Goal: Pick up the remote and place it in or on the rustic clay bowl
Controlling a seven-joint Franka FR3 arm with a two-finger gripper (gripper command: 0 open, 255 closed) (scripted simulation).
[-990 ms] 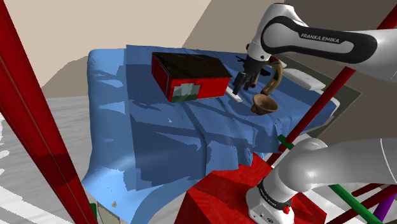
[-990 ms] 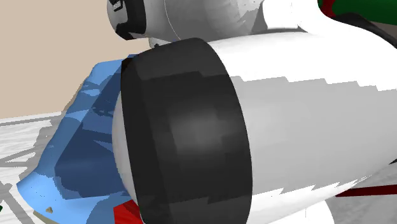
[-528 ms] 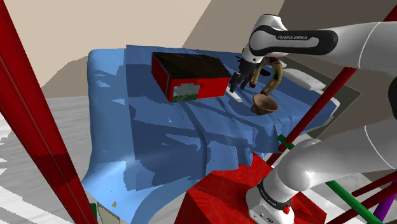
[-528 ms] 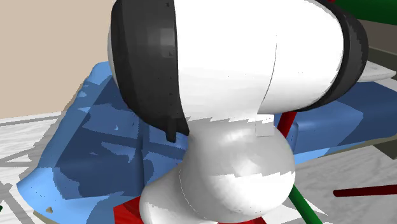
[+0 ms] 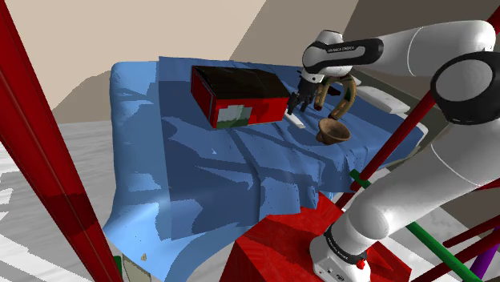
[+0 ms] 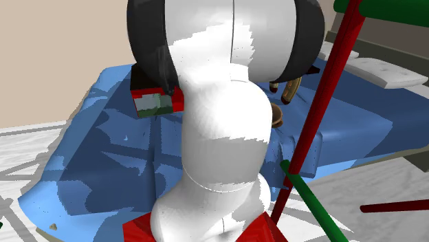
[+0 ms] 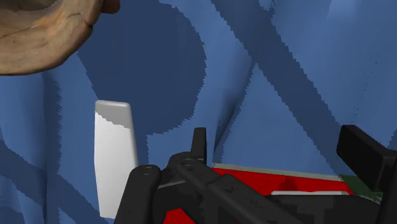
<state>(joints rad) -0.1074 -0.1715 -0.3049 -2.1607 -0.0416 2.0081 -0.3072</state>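
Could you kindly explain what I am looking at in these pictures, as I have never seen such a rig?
It is a simulated white robot arm on a red stand, working over a surface draped in blue cloth. The shoulder view looks down from beside the stand; the second exterior view sits so close that the arm hides much of the scene; the wrist view rides on the hand and looks along its black jaws. On the cloth lie a white remote, a brown bowl, a red box with a dark top and a curved brown piece. The jaws stand open near the remote, which lies beside them, not between them; nothing is held.
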